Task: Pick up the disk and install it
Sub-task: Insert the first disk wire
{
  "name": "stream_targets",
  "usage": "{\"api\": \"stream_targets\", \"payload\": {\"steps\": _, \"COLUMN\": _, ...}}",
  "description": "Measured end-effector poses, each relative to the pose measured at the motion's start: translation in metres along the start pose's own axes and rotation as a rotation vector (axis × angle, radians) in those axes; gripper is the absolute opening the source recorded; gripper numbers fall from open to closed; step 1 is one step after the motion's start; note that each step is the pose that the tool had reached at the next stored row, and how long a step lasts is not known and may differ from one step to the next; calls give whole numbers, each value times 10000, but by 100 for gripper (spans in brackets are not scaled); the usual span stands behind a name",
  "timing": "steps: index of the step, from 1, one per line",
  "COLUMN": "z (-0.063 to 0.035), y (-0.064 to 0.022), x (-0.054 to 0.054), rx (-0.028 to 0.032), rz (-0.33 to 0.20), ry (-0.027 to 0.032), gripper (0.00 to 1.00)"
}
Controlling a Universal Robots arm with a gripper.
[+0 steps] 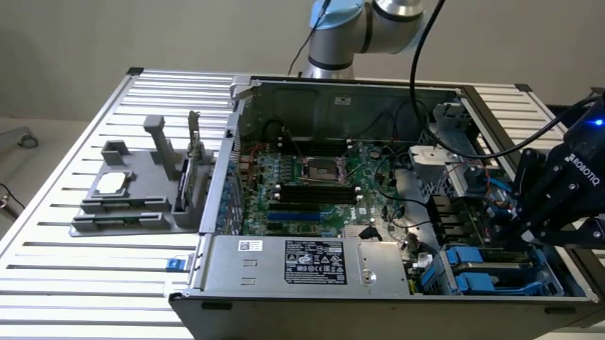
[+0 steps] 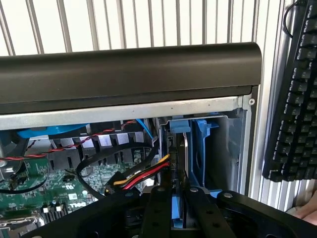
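the tool [image 1: 515,241], a black body with "robotiq" in white letters on its side, hangs over the drive bay [image 1: 492,273] in the corner of the open computer case [image 1: 312,212] at the exterior view's right. in the wrist view its two black fingers [image 2: 158,208] sit close together with a thin blue-edged slab between them. this is the disk [image 2: 184,158], seen edge-on and standing upright in the bay beside a blue holder [image 2: 200,144]. the tool looks clamped on the disk's edge.

a bundle of red, yellow and black wires [image 2: 143,173] runs to the disk's near end. outside the case wall a black keyboard [image 2: 297,99] lies on the slatted metal counter [image 1: 95,283].

the grey power supply [image 1: 302,262] at the front of the case carries a black label [image 1: 317,261] with white print and a small white sticker [image 1: 249,246]; neither can be read.

well apart, at the exterior view's left, a grey stand [image 1: 127,205] holds a small square silver chip [image 1: 112,183] and a thin dark upright card [image 1: 194,152].
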State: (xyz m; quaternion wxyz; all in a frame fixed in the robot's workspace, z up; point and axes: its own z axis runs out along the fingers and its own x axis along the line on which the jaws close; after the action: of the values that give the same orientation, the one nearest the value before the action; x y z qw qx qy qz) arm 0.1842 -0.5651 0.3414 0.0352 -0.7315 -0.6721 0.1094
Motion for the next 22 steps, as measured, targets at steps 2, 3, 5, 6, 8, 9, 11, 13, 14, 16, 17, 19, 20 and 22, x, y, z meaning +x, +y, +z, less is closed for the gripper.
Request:
{"api": "stream_targets", "payload": {"steps": 2, "z": 1, "y": 1, "x": 0, "rx": 0, "rz": -2, "ry": 1, "gripper": 16}}
{"api": "stream_targets", "payload": {"steps": 3, "z": 0, "y": 1, "x": 0, "rx": -1, "rz": -2, "ry": 1, "gripper": 16}}
{"api": "stream_targets", "payload": {"steps": 5, "z": 0, "y": 1, "x": -1, "rx": 1, "rz": -7, "ry": 22, "gripper": 16}}
{"api": "stream_targets", "payload": {"steps": 6, "z": 1, "y": 2, "x": 0, "rx": 2, "rz": -10, "ry": 35, "gripper": 16}}
{"api": "stream_targets", "payload": {"steps": 8, "z": 4, "y": 2, "x": 0, "rx": 2, "rz": -17, "ry": 46, "gripper": 16}}
{"api": "stream_targets", "payload": {"steps": 9, "z": 4, "y": 3, "x": 0, "rx": 2, "rz": -22, "ry": 47, "gripper": 16}}
{"api": "stream_targets", "payload": {"steps": 11, "z": 5, "y": 3, "x": 0, "rx": 1, "rz": -28, "ry": 46, "gripper": 16}}
{"api": "stream_targets", "payload": {"steps": 13, "z": 5, "y": 4, "x": -2, "rx": 1, "rz": -31, "ry": 45, "gripper": 16}}
{"api": "stream_targets", "payload": {"steps": 14, "z": 6, "y": 5, "x": -6, "rx": -1, "rz": -32, "ry": 45, "gripper": 16}}
{"api": "stream_targets", "payload": {"steps": 16, "z": 7, "y": 7, "x": -17, "rx": -11, "rz": -36, "ry": 59, "gripper": 16}}
{"api": "stream_targets", "payload": {"steps": 17, "z": 10, "y": 7, "x": -25, "rx": -14, "rz": -38, "ry": 69, "gripper": 16}}
{"api": "stream_targets", "payload": {"steps": 19, "z": 12, "y": 9, "x": -40, "rx": -18, "rz": -43, "ry": 84, "gripper": 16}}
{"api": "stream_targets", "payload": {"steps": 20, "z": 13, "y": 10, "x": -48, "rx": -20, "rz": -48, "ry": 92, "gripper": 16}}
{"api": "stream_targets", "payload": {"steps": 22, "z": 15, "y": 10, "x": -59, "rx": -22, "rz": -64, "ry": 124, "gripper": 16}}
